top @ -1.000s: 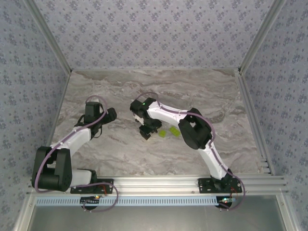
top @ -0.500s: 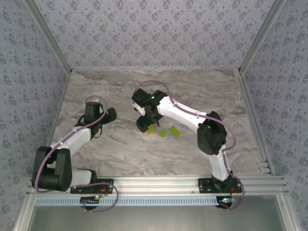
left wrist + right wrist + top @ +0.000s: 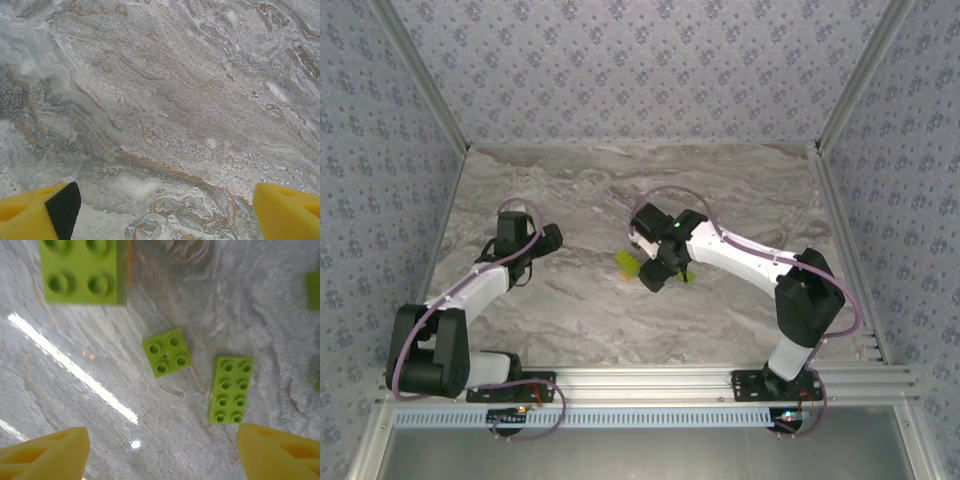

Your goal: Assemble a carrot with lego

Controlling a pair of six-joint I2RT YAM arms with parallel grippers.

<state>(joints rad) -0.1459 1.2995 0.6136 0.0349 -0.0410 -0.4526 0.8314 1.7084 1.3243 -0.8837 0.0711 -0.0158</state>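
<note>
The patterned walls (image 3: 640,70) close in a grey marbled table (image 3: 570,310), with a metal rail (image 3: 650,380) along its near edge where both arms are bolted.

The right arm (image 3: 750,262) stretches out to the middle of the table. The left arm (image 3: 470,290) is bent back on the left side, well apart from the bricks.

The right claw (image 3: 655,275) hangs over the bricks. In its own camera the right claw (image 3: 165,455) is released, its yellow fingers (image 3: 45,455) spread wide with nothing between them. The left claw (image 3: 552,237) points toward the centre. Its wrist view shows the left claw (image 3: 165,220) spread just as wide over bare marble, gripping nothing.

The carrot (image 3: 626,264) lies on the table just left of the right claw, a lime-green piece with a small orange bit at its near end.

Under the right wrist lies the loose lego. A green brick (image 3: 82,270) in the top left corner looks biggest. An eight-stud brick (image 3: 231,389) lies flat, and a four-stud square (image 3: 166,352) sits just to its left, apart from it.
</note>
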